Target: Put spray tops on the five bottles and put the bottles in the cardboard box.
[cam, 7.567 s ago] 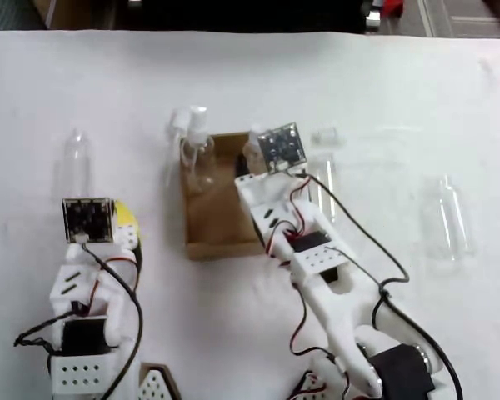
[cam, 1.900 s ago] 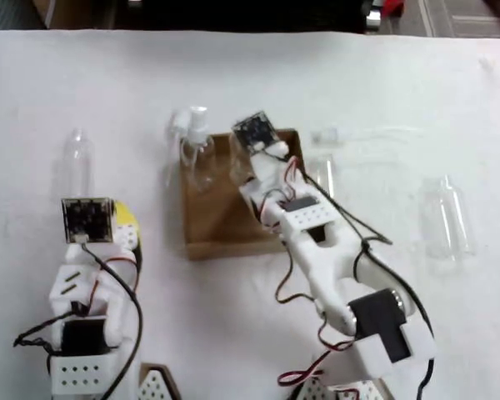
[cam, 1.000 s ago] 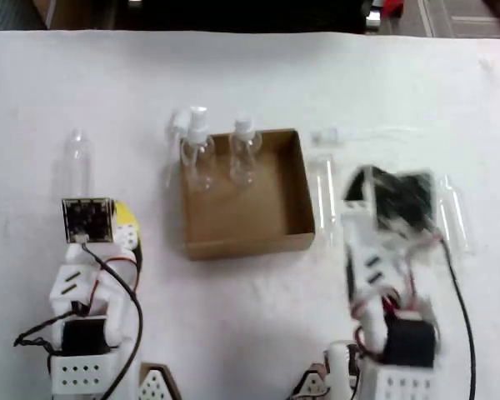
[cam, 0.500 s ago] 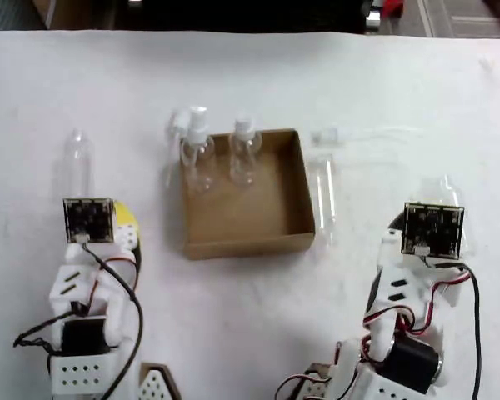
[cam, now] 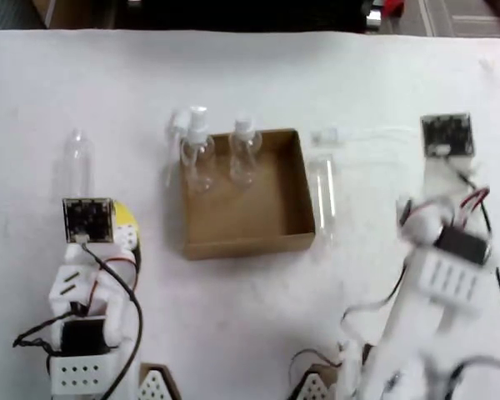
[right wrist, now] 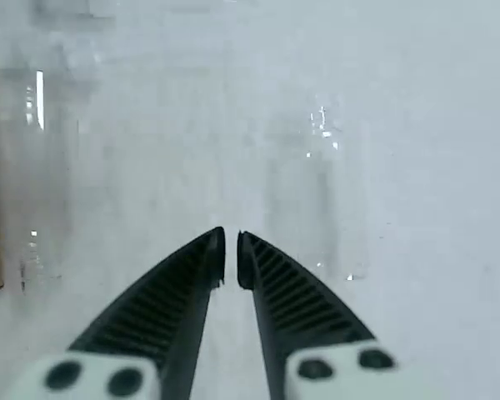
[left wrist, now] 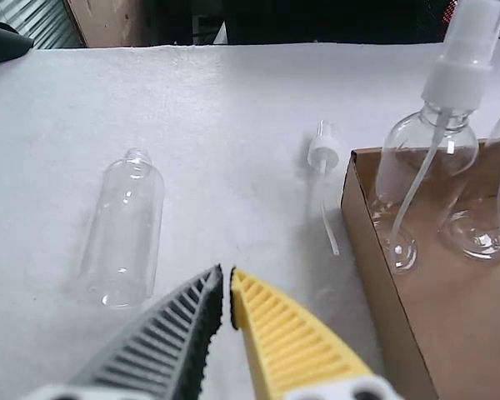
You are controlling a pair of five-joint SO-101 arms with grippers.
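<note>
The cardboard box (cam: 250, 212) sits mid-table. One capped bottle (cam: 197, 158) and a second capped bottle (cam: 243, 157) stand side by side along its 12 o'clock wall, toward the 11 o'clock corner. That makes two of the five done, as I judge it.

Three bare bottles lie on their sides:
- The near bottle (cam: 323, 196) is just beside the box wall at 3 o'clock.
- The left bottle (cam: 77, 158) is well apart from the box at 9 o'clock, neck pointing to 12.
- The far bottle (right wrist: 317, 192) lies farther out from the box than the near one.

One loose spray top (cam: 177, 127) lies just outside the 11 o'clock corner. Another spray top (cam: 325, 136) lies at about 2 o'clock, its tube trailing away from the box.

The right gripper (right wrist: 231, 250) hangs high over the table (cam: 317, 67), clenched on nothing, with the far bottle just ahead of its tips and a little to one side. The left gripper (left wrist: 226, 287) is likewise closed and empty. It is parked at the box's 8 o'clock and aimed between the left bottle and the box.

The step in hand looks like the third bottle, fetched by the right arm. The next move calls for parting the jaws first, then closing across the clear body squarely, since a round bottle on its side will likely roll. After that it wants standing up and steadying while a top's thin tube is threaded into the narrow neck
</note>
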